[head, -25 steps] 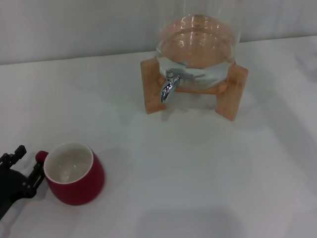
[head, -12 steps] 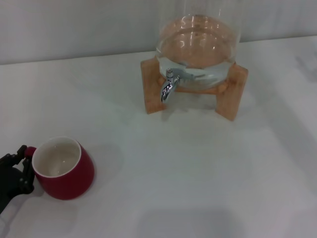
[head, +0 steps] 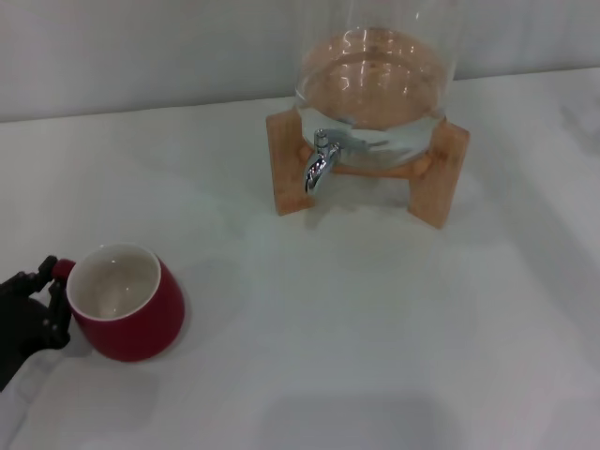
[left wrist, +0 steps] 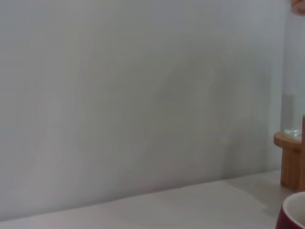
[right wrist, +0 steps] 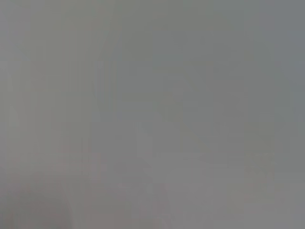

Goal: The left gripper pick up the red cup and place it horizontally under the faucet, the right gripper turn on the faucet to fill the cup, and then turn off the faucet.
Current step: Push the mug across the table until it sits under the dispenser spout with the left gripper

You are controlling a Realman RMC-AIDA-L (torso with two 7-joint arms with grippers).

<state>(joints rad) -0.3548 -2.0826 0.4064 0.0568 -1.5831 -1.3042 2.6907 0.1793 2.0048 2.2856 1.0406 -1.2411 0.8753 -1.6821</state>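
Gripping at the handle side: left tool (head: 42, 300) sits at lower left of the head frame, black fingers (head: 56, 314) closed around the small loop handle of the red cup (head: 127, 305). Looks like it holds the cup by the handle; contact partly hidden by the cup body. Cup upright on the white worktop (head: 375, 328), white inside showing, seemingly empty. Only the cup's rim corner shows at lower right of the left wrist frame.

Handling, as a judgement: glazed ceramic, stiff, fairly heavy for its size, slippery and chip-prone. A handle grip lets the body swing or twist, so keep firm pinch and slow carry.

Faucet (head: 319, 164) sits in the upper centre, on the glass dispenser (head: 375, 75) in its wooden stand (head: 441, 173), well apart from the cup.

Right tool not in view.
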